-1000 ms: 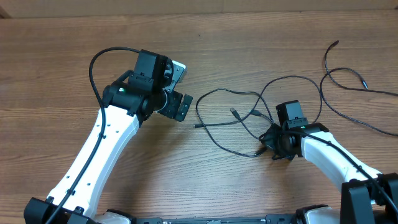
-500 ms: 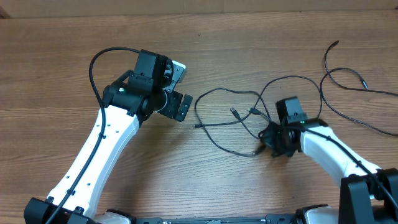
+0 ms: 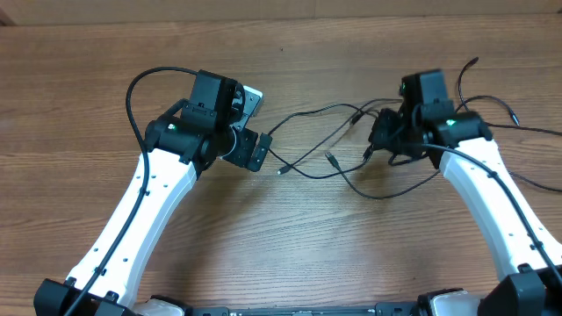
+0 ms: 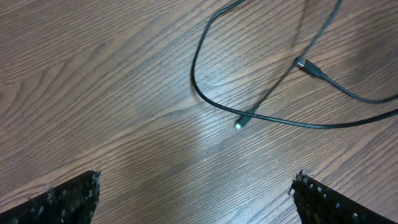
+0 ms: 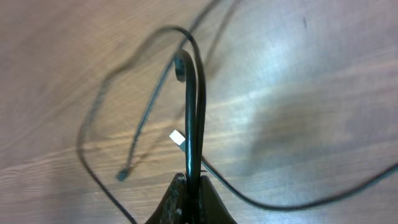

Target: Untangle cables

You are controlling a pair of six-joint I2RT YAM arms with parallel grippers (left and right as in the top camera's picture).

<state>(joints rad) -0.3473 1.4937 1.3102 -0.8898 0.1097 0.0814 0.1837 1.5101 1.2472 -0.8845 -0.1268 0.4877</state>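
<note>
Thin black cables [image 3: 281, 171] lie tangled on the wooden table between my two arms. My right gripper [image 3: 379, 140] is shut on a doubled strand of one cable [image 5: 194, 93], which rises straight out of the closed jaws [image 5: 193, 180]. A small pale plug tip [image 5: 177, 137] shows beside that strand. My left gripper [image 3: 263, 125] hangs open just left of the tangle, nothing between its fingers [image 4: 196, 183]. In the left wrist view a cable loop [image 4: 199, 93] crosses over another cable's plug [image 4: 241, 123] ahead of the fingertips.
A separate thin black cord [image 3: 527, 127] trails across the table's far right, toward the right edge. The left arm's own thicker black cable [image 3: 132, 96] arcs above its wrist. Bare wooden table [image 3: 290, 246] lies in front of the tangle.
My right gripper has swung from near the front toward the far side, still shut on the cable, pulling the tangle out longer and flatter. The left arm has not moved.
</note>
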